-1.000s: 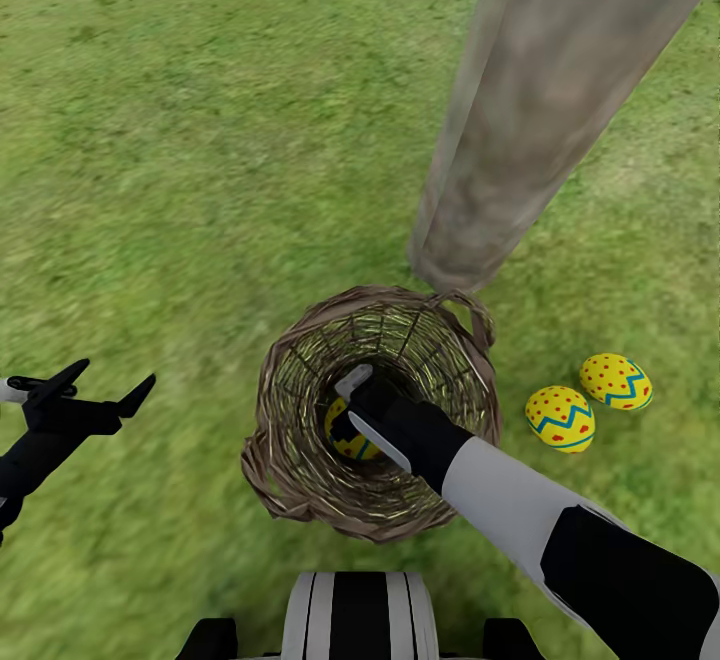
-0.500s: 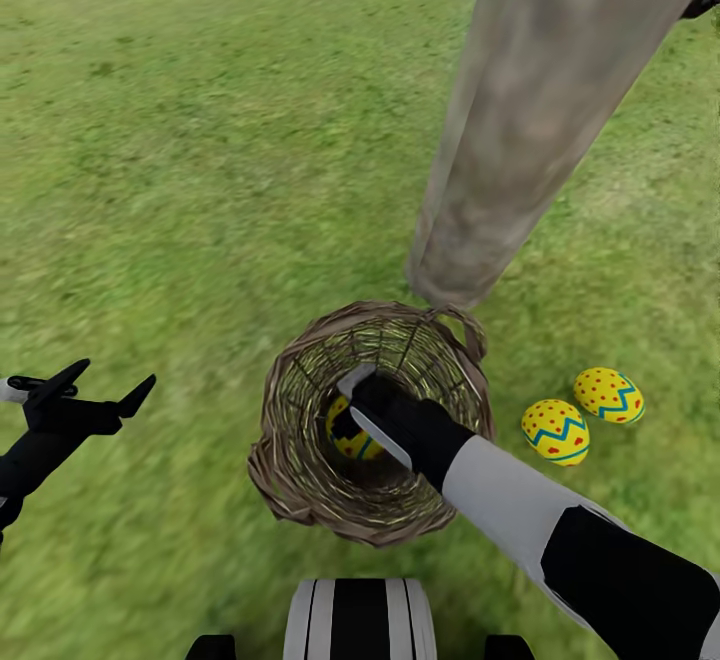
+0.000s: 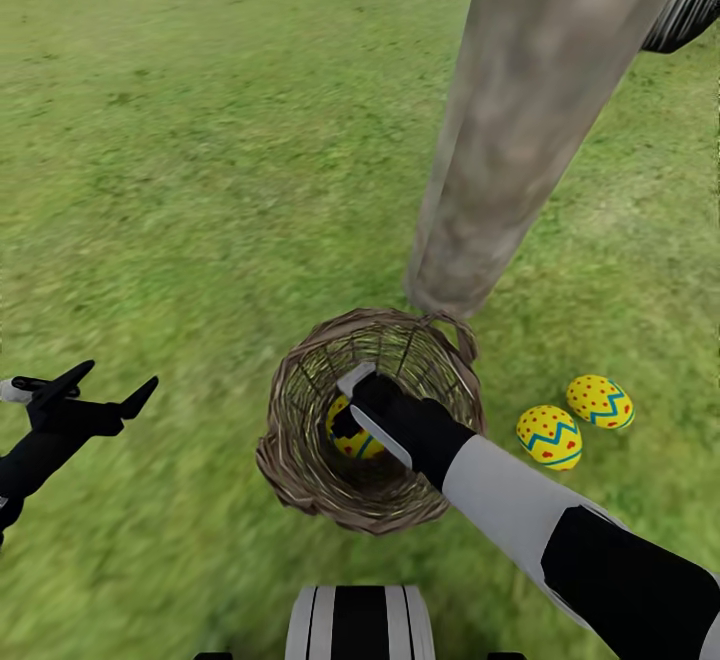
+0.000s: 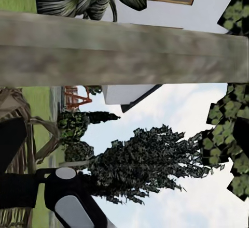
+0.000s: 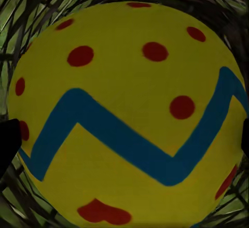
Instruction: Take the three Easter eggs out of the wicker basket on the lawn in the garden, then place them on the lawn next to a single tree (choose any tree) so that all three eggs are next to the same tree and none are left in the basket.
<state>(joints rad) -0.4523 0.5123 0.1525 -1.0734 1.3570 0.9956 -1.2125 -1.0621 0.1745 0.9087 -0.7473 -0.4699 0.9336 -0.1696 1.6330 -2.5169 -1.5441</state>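
Right gripper (image 3: 345, 408) is down inside the wicker basket (image 3: 300, 450), and the last Easter egg (image 5: 124, 114) sits dead ahead between its fingers, short axis running across the gap. The dark fingertips (image 5: 9, 140) flank both sides, but whether they're pinching yet I can't tell. Left gripper (image 3: 98, 392) hangs spread wide and empty, well off to the side. Two eggs (image 3: 548, 436) lie on the lawn (image 3: 200, 160) near the tree trunk (image 3: 520, 140).

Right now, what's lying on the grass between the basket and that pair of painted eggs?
Nothing but bare grass: the head view shows an empty green strip between the basket and the two eggs.
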